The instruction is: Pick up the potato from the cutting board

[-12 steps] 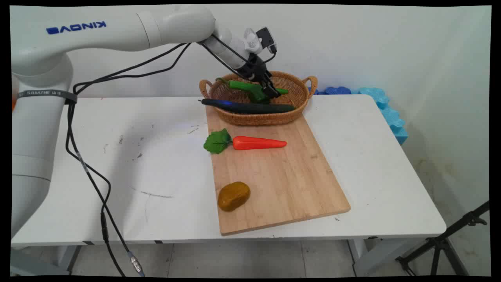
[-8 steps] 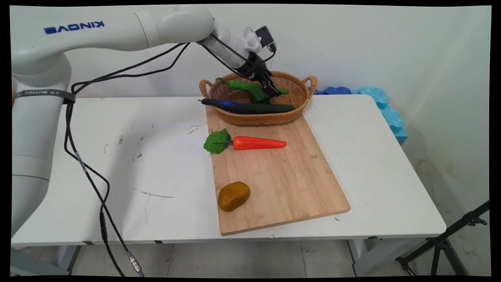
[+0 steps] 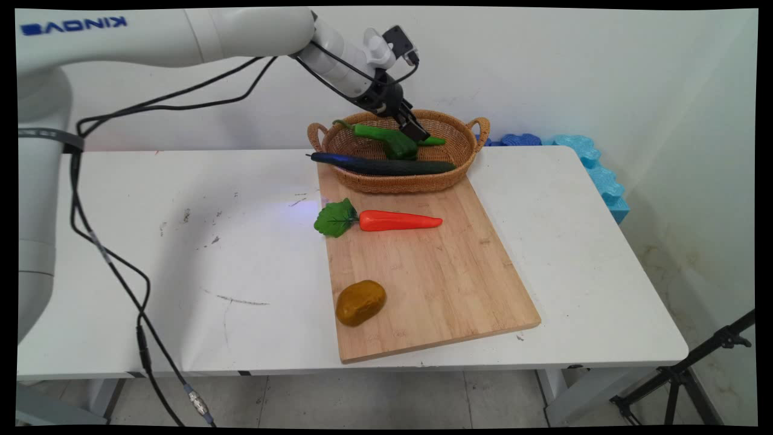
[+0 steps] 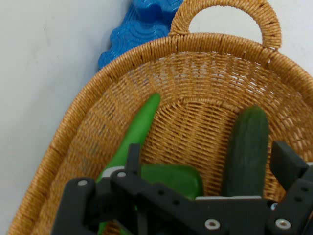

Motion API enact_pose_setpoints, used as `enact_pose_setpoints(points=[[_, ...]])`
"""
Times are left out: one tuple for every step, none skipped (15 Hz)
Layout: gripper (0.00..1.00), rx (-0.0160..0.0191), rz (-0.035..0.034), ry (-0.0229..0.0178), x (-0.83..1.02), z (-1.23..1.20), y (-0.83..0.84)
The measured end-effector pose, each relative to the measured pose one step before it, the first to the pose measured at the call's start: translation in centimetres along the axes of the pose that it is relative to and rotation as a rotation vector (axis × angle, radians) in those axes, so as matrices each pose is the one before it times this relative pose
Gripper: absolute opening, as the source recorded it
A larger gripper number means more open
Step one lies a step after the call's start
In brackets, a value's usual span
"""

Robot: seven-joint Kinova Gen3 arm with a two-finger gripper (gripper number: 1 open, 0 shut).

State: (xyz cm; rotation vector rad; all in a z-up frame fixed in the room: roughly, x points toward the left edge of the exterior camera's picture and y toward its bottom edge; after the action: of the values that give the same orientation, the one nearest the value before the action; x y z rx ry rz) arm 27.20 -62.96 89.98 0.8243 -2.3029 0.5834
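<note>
The gripper (image 3: 416,129) is rising out of the basket (image 3: 465,158). A moment ago it was lower, with its tips down among the green things; now it is standing higher and a little to the left, above the pepper (image 3: 386,138). The pepper is lying where it was, inside the basket, and it is not going up with the gripper.

In the hand view the two fingers (image 4: 133,157) are standing apart, one on each side of the picture, and nothing is between them. Under them the pepper (image 4: 168,178) is resting on the woven bottom, and the cucumber (image 4: 247,152) is lying beside it, along the basket wall.

My judgement: the pepper is now released in the basket, and the gripper is leaving it empty.

On the board (image 3: 447,284) in front of the basket, the carrot (image 3: 398,220) and the potato (image 3: 360,302) are lying well apart and have not moved. The table (image 3: 604,290) around the board is looking the same.
</note>
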Motion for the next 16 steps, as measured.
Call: enact_pose_setpoints(points=[[1.00,0.00280,-0.01917,-0.00150,-0.044,-0.731,0.410],[1.00,0.00184,-0.01918,-0.00210,-0.045,-0.759,0.505],[1.00,0.00150,-0.01886,-0.00323,-0.134,-0.703,0.457],[1.00,0.00008,-0.01130,-0.00219,-0.081,-0.433,0.331],[1.00,-0.00047,-0.01879,-0.00380,-0.155,-0.684,0.537],[1.00,-0.00196,-0.02168,-0.00577,-0.265,-0.766,0.659],[1.00,-0.00297,-0.02154,-0.00651,-0.335,-0.771,0.699],[1.00,-0.00371,-0.02063,-0.00686,-0.369,-0.627,0.613],[1.00,-0.00273,-0.01269,-0.00488,-0.256,-0.381,0.410],[1.00,-0.00427,-0.01991,-0.00786,-0.434,-0.577,0.610],[1.00,-0.00330,-0.01284,-0.00603,-0.322,-0.366,0.429],[1.00,-0.00528,-0.01822,-0.00891,-0.493,-0.497,0.602],[1.00,-0.00656,-0.02227,-0.01096,-0.613,-0.544,0.717],[1.00,-0.00696,-0.02196,-0.01162,-0.653,-0.485,0.722],[1.00,-0.00659,-0.01743,-0.01046,-0.606,-0.380,0.616],[1.00,-0.00838,-0.01931,-0.01202,-0.694,-0.394,0.718]])
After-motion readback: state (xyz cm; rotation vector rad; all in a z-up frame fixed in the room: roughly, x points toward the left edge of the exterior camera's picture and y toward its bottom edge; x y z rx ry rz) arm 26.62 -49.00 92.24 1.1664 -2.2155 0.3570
